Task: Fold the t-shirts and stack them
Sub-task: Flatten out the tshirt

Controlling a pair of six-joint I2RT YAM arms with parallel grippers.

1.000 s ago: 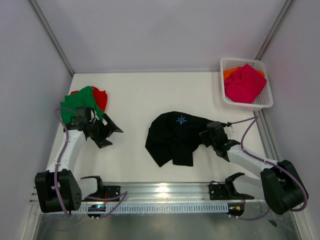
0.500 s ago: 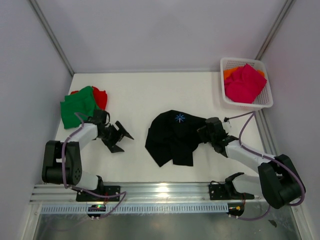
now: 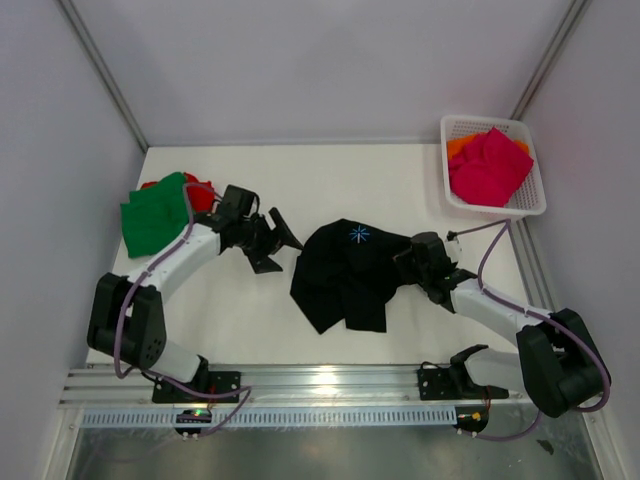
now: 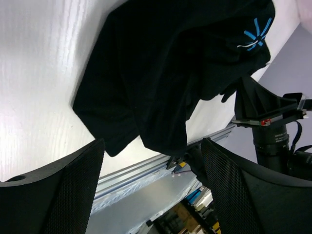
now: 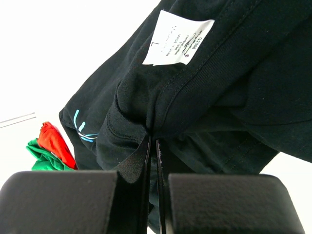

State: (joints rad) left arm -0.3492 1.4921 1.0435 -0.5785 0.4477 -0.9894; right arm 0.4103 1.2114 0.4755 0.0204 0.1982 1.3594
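Tightly, R hand pinching black tee

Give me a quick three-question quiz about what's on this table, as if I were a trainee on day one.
1. True or false: the right gripper is pinching the black shirt.
2. What lies in the white basket?
A. nothing at all
B. a pink shirt and an orange shirt
C. only the black shirt
3. Fill in the blank: the left gripper is beside the black shirt, apart from it, with its jaws ____.

Key: 1 true; 2 B; 3 open.
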